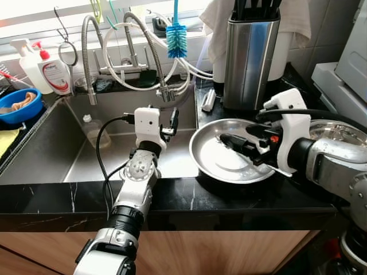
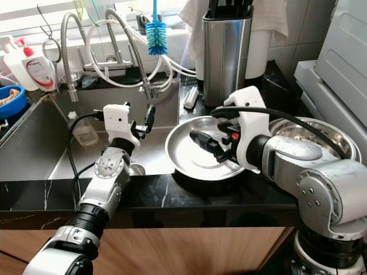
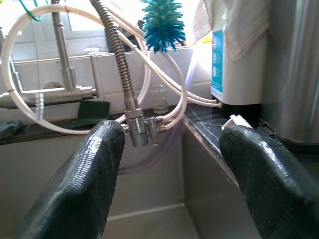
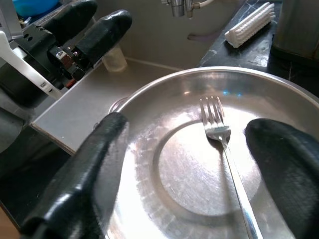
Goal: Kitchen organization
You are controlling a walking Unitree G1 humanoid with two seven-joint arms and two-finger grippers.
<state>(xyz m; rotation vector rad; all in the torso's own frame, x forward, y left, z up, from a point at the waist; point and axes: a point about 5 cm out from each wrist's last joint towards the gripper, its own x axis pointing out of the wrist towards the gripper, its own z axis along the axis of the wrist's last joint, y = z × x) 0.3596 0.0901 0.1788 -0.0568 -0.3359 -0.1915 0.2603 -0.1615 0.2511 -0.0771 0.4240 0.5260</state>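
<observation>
We list, largest first. Steel sink (image 1: 51,154): left of the scene, set in a black marble counter (image 1: 189,195). Knife block (image 1: 250,57), steel: on the counter, far side, upright. Steel plate (image 1: 209,166): on the counter just right of the sink, near its corner. Right gripper (image 4: 189,164): over the plate, fingers spread wide, holding nothing. Left gripper (image 3: 172,169): over the sink's right part, fingers apart, empty, facing the tap hoses (image 3: 132,94). Blue bottle brush (image 1: 176,37): hanging at the window, far side. Fork (image 4: 227,149): lying in the plate, tines towards the far side, between the right gripper's fingers; we cannot tell whether they touch it.
</observation>
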